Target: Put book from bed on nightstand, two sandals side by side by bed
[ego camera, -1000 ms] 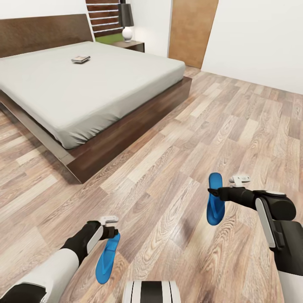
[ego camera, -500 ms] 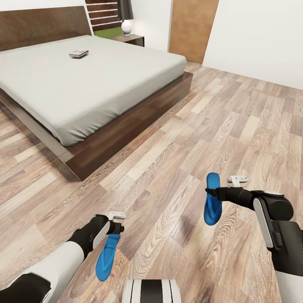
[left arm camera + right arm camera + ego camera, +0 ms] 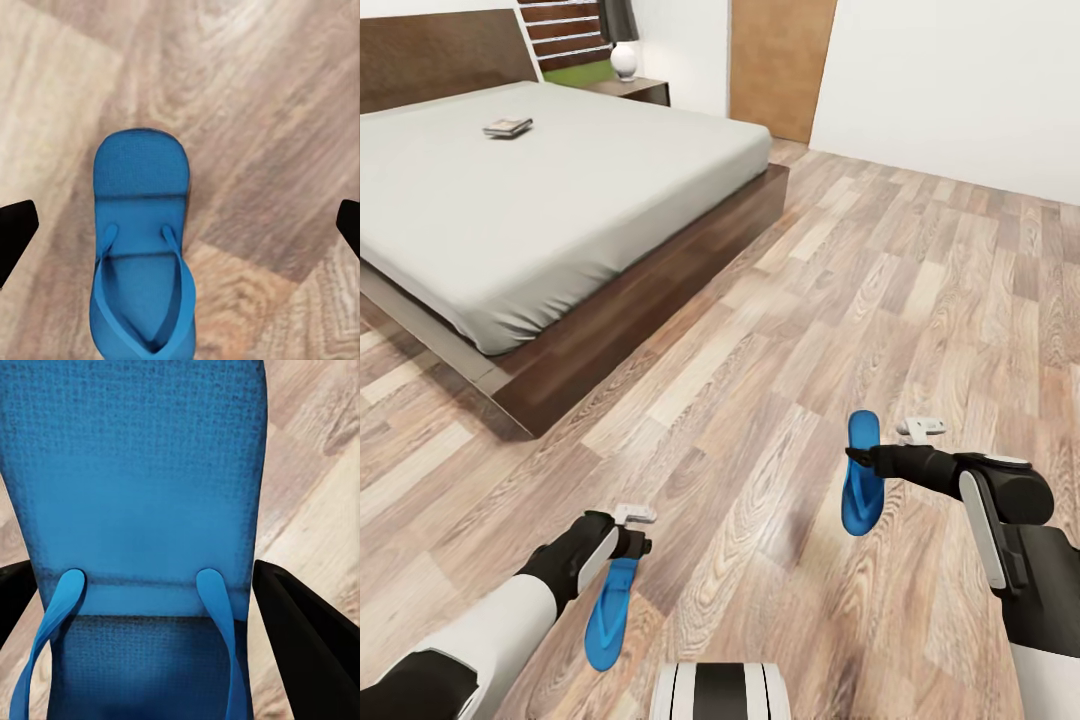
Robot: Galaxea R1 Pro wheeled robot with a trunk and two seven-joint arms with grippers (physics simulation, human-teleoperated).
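Observation:
A blue sandal lies flat below my left gripper. In the left wrist view this sandal sits beyond the black fingertips, which stand wide apart and touch nothing. My right gripper is shut on the sides of the other sandal, held above the floor; its fingers press the blue sole. The book rests on the bed near the headboard. A nightstand stands at the bed's far side.
A white lamp stands on the nightstand. A wooden door is in the far wall. The bed's dark frame corner juts toward me. Open wood-plank floor stretches between me and the bed.
The whole view has swung, so the bed and door sit further left. My left gripper has shifted slightly right above its sandal. The right gripper keeps its hold.

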